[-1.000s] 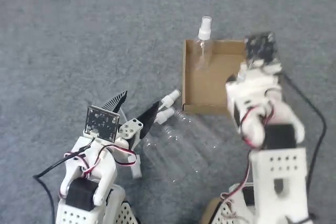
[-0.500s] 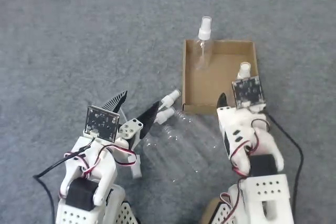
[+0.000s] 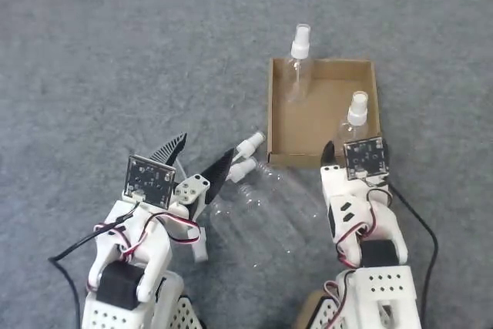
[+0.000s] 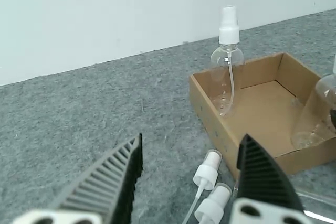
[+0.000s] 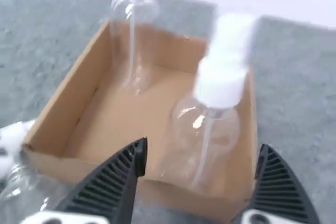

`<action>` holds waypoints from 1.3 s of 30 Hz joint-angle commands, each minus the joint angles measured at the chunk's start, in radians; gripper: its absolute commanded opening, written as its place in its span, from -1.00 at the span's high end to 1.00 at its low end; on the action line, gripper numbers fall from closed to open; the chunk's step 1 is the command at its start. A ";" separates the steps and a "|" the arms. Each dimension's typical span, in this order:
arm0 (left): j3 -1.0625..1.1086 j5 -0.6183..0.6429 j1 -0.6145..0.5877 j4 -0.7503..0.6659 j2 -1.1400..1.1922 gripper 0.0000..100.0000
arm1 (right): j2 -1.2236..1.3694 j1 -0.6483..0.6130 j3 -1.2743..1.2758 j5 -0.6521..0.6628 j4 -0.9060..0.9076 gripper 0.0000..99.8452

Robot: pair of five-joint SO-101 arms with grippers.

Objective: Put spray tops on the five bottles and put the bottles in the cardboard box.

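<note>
1. Right gripper (image 5: 202,148), released and spread wide, hovers at the cardboard box's (image 3: 296,159) near wall, facing an upright capped bottle (image 3: 354,122) inside.
2. Left gripper (image 3: 205,149), likewise spread, hovers off the box's near-left corner, beside the lying bottles (image 3: 254,199).

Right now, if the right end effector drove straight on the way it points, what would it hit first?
The right end effector would most likely meet the spray-topped bottle standing in the cardboard box, framed between its open jaws. If it runs low, the box's near wall may come first.

Left pincer (image 3: 205,150) spread wide, held low; right pincer (image 5: 201,148) spread wide, pointing forward.
</note>
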 commanded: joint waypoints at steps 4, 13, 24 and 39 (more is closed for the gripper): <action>-0.005 0.000 -0.005 -0.025 -0.008 0.46 | -0.019 0.016 -0.020 0.012 -0.061 0.45; -0.005 0.000 -0.005 -0.023 -0.008 0.46 | -0.019 0.013 -0.014 0.014 -0.061 0.45; -0.005 0.000 -0.005 -0.023 -0.008 0.46 | -0.018 -0.030 -0.035 0.012 -0.085 0.45; -0.005 0.000 -0.005 -0.023 -0.008 0.46 | 0.308 -0.028 -0.115 -0.015 -0.265 0.45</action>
